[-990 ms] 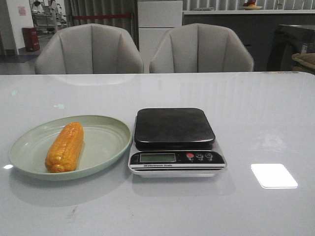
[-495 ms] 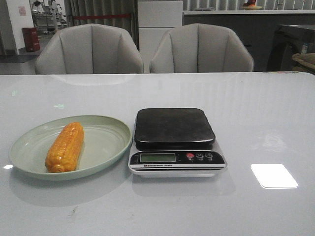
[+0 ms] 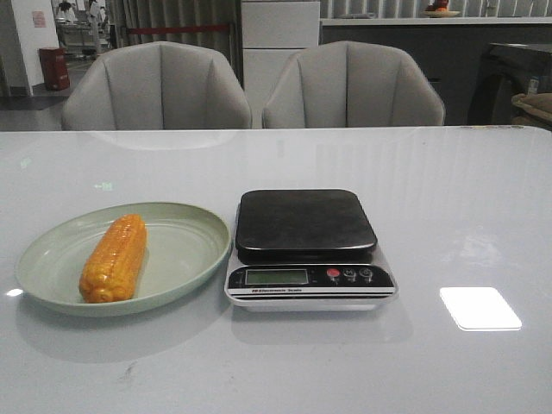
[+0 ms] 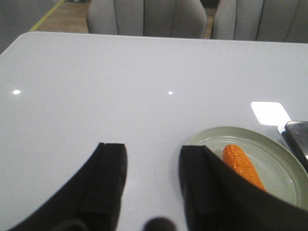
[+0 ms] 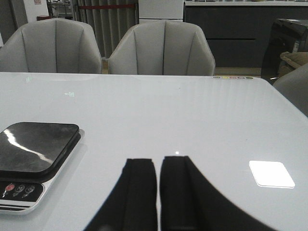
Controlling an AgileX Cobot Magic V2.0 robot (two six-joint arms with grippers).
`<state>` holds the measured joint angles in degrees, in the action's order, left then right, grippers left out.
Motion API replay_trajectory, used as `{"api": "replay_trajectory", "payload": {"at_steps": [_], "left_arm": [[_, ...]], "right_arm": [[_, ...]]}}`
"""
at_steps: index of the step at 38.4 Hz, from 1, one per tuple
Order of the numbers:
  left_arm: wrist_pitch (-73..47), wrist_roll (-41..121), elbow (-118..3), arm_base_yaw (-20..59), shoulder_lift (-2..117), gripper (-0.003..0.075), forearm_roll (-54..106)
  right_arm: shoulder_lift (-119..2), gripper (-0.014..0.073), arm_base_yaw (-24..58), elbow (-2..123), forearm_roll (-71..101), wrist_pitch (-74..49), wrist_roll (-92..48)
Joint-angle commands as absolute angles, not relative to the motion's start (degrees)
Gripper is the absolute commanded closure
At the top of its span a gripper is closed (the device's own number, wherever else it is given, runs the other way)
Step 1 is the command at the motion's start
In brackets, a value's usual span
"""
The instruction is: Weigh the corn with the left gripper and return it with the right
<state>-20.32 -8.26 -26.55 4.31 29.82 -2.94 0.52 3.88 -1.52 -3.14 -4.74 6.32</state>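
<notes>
Corn [image 3: 114,258] lying in green plate [image 3: 185,250] toward desk's left edge, scale [image 3: 307,248] just beside it, left gripper [image 4: 150,180] spread apart and empty, right gripper [image 5: 157,190] fingers nearly closed on nothing.

the orange-yellow corn cob [image 3: 114,258] lies in the pale green oval plate [image 3: 185,250], just left of the dark-topped electronic scale [image 3: 306,246] on the white glossy table [image 3: 448,207].
</notes>
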Motion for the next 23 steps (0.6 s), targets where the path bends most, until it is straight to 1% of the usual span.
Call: {"api": "replay_trajectory", "payload": {"at_steps": [1,6,13,19,23], "left_arm": [[-18.6,-8.1,-30.9,6.1,33.7,0.0224,-2.5],[-20.9,-8.1,-34.6,9.8,39.5,0.0216,-2.5],[-20.9,-8.4,-39.7,16.4,48.4,0.0216,-1.5],[-21.1,-10.5,-44.1,19.7,57.3,0.0213,-1.1],[-21.3,-11.5,-46.7,20.6,63.0,0.0159,-0.9]], "right_arm": [[1.6,0.0398,4.0,-2.1,-3.8,0.0,5.9],[1.6,0.0398,4.0,-2.1,-3.8,0.0,5.9],[1.6,0.0398,4.0,-2.1,-3.8,0.0,5.9],[1.6,0.0398,4.0,-2.1,-3.8,0.0,5.9],[1.6,0.0398,4.0,-2.1,-3.8,0.0,5.9]]}}
